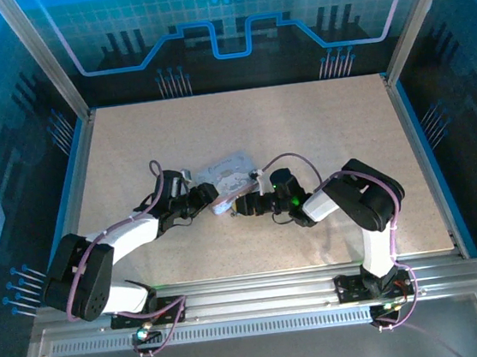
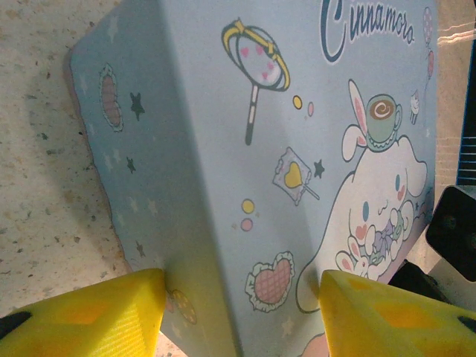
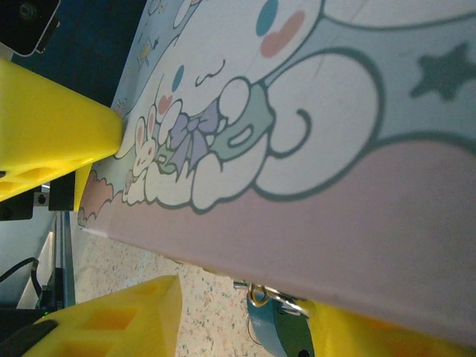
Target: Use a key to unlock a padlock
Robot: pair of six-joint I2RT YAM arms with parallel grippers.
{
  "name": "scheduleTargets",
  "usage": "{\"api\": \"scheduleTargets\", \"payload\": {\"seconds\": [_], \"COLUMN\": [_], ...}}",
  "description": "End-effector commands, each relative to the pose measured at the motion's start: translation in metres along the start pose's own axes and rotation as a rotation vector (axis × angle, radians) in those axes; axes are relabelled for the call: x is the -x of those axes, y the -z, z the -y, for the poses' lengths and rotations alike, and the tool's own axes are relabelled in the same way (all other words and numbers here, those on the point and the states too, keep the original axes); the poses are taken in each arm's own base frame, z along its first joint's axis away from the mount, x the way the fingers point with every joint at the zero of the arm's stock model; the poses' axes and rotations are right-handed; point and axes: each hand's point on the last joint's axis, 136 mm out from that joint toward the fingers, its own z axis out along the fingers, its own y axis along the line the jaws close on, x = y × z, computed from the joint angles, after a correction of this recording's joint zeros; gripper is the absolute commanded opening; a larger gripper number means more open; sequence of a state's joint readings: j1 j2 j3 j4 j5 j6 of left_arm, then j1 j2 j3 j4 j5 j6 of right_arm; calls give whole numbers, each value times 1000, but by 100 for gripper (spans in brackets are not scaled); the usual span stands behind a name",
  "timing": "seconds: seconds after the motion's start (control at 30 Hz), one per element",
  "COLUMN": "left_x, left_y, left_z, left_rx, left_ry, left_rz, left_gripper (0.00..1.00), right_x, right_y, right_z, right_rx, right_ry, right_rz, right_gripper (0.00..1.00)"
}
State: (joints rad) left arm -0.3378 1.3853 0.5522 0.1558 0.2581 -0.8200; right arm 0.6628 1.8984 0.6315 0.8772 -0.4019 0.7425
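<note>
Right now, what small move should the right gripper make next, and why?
Probably close the right gripper on the padlock under the edge of the tin: its open jaws are already around the padlock, while the left gripper holds the tin.

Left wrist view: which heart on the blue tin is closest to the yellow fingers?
The pink frilly heart, low on the tin, right between the fingers. The yellow lollipop heart sits higher up.
</note>
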Motion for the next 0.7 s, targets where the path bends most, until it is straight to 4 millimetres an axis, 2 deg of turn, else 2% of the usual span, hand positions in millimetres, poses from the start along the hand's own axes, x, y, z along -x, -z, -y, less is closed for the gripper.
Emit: {"api": "scheduleTargets", "payload": {"seconds": [0.0,0.67], "left_x": [-10,-10], "left_y": [-1,-1], "left_z": [-13,-12], "left_rx": [33,33], "left_ry": [23,23], "left_rz": [-19,-16], "left_gripper": [58,58], "right_x": [0,-7], "right_y": [-4,7], "right_z": [-7,3], "right_rx": [26,-38], "right_ry": [0,-62], "right_rz": [-3,-14], "right_gripper": [46,21]}}
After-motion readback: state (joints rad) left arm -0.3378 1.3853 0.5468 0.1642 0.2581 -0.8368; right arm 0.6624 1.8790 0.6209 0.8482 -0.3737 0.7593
